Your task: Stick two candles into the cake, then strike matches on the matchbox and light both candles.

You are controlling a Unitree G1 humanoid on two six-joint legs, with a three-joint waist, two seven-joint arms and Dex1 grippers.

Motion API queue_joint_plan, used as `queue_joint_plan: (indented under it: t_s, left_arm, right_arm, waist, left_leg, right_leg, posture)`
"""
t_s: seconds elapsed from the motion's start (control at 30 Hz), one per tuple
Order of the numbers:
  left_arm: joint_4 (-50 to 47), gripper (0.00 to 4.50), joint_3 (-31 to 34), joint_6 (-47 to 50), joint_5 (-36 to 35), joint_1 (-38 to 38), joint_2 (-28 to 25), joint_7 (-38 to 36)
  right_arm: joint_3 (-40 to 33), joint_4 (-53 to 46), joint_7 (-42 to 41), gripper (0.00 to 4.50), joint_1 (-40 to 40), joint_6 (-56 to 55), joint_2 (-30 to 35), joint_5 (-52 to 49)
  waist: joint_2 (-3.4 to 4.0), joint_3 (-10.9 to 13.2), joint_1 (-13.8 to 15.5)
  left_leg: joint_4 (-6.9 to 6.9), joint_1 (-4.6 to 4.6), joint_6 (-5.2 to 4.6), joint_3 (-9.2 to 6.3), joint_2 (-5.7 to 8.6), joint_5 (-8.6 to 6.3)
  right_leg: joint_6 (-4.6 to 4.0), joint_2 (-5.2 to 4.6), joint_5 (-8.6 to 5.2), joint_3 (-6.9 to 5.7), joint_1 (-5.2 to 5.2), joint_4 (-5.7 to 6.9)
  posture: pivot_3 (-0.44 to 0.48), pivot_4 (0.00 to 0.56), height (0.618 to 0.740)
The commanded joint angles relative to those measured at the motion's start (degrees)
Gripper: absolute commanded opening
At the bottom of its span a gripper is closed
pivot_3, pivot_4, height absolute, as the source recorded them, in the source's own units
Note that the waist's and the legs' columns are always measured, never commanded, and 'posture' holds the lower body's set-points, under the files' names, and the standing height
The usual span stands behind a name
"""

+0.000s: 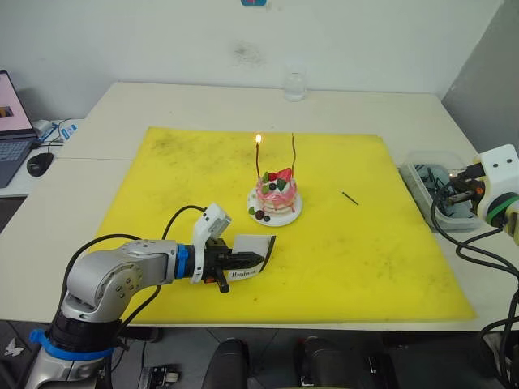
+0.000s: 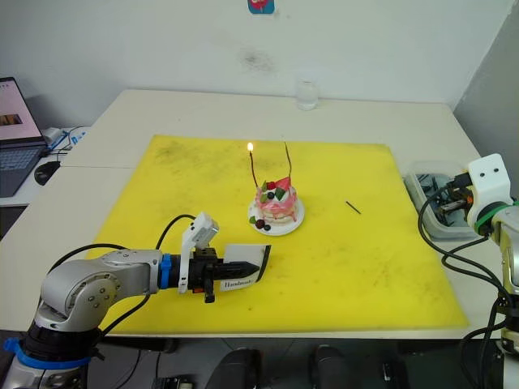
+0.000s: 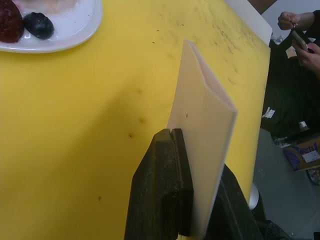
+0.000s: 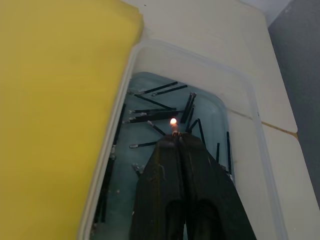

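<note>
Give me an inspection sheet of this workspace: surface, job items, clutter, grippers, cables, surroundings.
Surface: yellow mat on a pale table.
Job items: pink cake on a white plate holds two thin candles, one lit, one unlit; one match loose on the mat.
Clutter: clear tub of spent matches, glass.
Grippers: left gripper holds the white matchbox; right gripper pinches a burning match over the tub.
Cables: black, on both arms.
Surroundings: laptop, mouse.

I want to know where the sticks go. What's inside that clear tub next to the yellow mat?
Inside the clear tub lie many thin dark matches. The right gripper hangs over them, pinching a burning match and covering whatever lies beneath it.
</note>
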State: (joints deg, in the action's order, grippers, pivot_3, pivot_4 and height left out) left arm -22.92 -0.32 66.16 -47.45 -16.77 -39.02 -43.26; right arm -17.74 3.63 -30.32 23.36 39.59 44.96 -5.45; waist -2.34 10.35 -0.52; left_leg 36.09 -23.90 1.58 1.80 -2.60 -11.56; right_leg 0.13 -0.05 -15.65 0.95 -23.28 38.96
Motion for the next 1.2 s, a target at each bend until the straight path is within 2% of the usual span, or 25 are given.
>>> queue_joint_plan:
  t_s: [0.03,0.17,0.33,0.47,0.5,0.57,0.7,0.87,0.97,1.2]
  left_arm:
    - [-1.59,0.0,0.2,-0.06,-1.48,-0.19,0.32,-0.45]
    - [-1.11,0.0,0.0,-0.12,-1.29,-0.87,0.21,-0.54]
    - [-0.52,0.0,0.24,-0.35,-0.92,-1.11,-0.28,-0.74]
    - [-0.53,0.0,0.08,-0.52,-0.76,-1.27,-0.12,-0.59]
    - [-0.44,0.0,0.11,-0.58,-0.72,-1.42,-0.05,-0.55]
    - [-0.2,0.0,0.23,-0.67,-0.68,-1.68,0.02,-0.54]
    - [0.32,0.0,0.3,-0.95,-0.47,-2.01,-0.16,-0.81]
    - [1.6,0.0,0.18,-1.41,-0.15,-3.12,-0.3,-1.26]
    - [1.88,0.0,0.16,-1.33,-0.25,-3.72,-0.27,-1.37]
    - [2.39,0.0,0.16,-1.2,0.04,-4.94,-1.05,-2.05]
  right_arm:
    - [0.03,3.29,2.92,0.01,2.41,-3.43,-0.09,1.01]
    - [0.2,8.25,5.54,0.93,4.87,-5.3,-1.65,0.4]
    - [-0.16,8.61,7.53,2.74,5.47,-7.09,-2.04,0.29]
    - [-1.73,4.04,9.35,4.23,3.84,-8.55,-2.23,-0.23]
    - [-2.09,2.11,9.12,4.46,3.48,-9.19,-2.06,-0.66]
    - [-2.7,-2.75,7.11,4.46,2.66,-9.61,-1.66,-2.74]
    - [-1.87,-13.6,-2.18,4.46,-1.8,-10.8,-0.85,-8.75]
    - [2.7,-21.48,-8.03,4.46,-7.0,-9.65,-4.8,-15.32]
    - [7.56,-18.65,-8.12,4.46,-7.49,-12.89,-7.78,-13.11]
    - [14.21,-3.46,-5.98,4.46,-0.9,-22.21,-16.24,-8.1]
  waist:
    - [0.01,-0.01,-0.03]
    - [0.02,-0.01,-0.14]
    - [0.03,-0.01,-0.34]
    - [0.04,-0.01,-0.35]
    - [0.05,-0.01,-0.35]
    - [0.06,-0.01,-0.37]
    - [0.09,-0.01,-0.48]
    - [0.09,-0.01,-0.5]
    - [0.09,-0.01,-0.64]
    - [0.09,-0.01,-1.16]
  left_leg:
    - [0.0,0.0,0.0,0.0,0.0,0.0]
    - [0.0,0.0,0.0,-0.01,0.0,0.0]
    - [0.0,-0.01,0.0,0.0,0.01,0.0]
    - [0.0,-0.01,0.0,-0.01,0.0,0.0]
    - [0.0,-0.01,0.0,-0.01,0.0,0.0]
    - [0.0,-0.01,0.0,-0.02,-0.01,0.0]
    - [-0.01,0.0,0.0,-0.06,-0.04,0.0]
    - [0.0,0.02,0.0,-0.11,-0.09,0.0]
    - [0.02,0.04,0.0,-0.1,-0.08,0.0]
    - [0.04,0.02,0.0,-0.05,-0.03,0.01]
  right_leg:
    - [0.0,0.01,0.0,0.0,0.0,0.0]
    - [0.01,0.06,0.0,-0.01,0.0,0.01]
    - [0.01,0.09,0.0,0.0,0.0,0.01]
    - [0.01,0.09,0.0,0.0,0.0,0.01]
    - [0.01,0.09,0.0,0.0,0.0,0.01]
    - [0.01,0.09,0.0,0.0,0.0,0.01]
    - [0.02,0.09,0.0,-0.04,0.02,0.01]
    - [0.03,0.09,0.0,-0.07,0.05,0.02]
    - [0.05,0.08,0.02,-0.06,0.05,0.05]
    - [0.09,0.14,0.06,-0.01,0.03,0.04]
  posture:
    - [0.0,0.15,0.74]
    - [0.0,0.15,0.74]
    - [0.0,0.15,0.74]
    - [0.0,0.15,0.74]
    - [0.0,0.15,0.74]
    - [0.0,0.15,0.74]
    - [0.0,0.15,0.74]
    - [0.0,0.15,0.74]
    - [0.0,0.15,0.74]
    - [0.0,0.15,0.74]
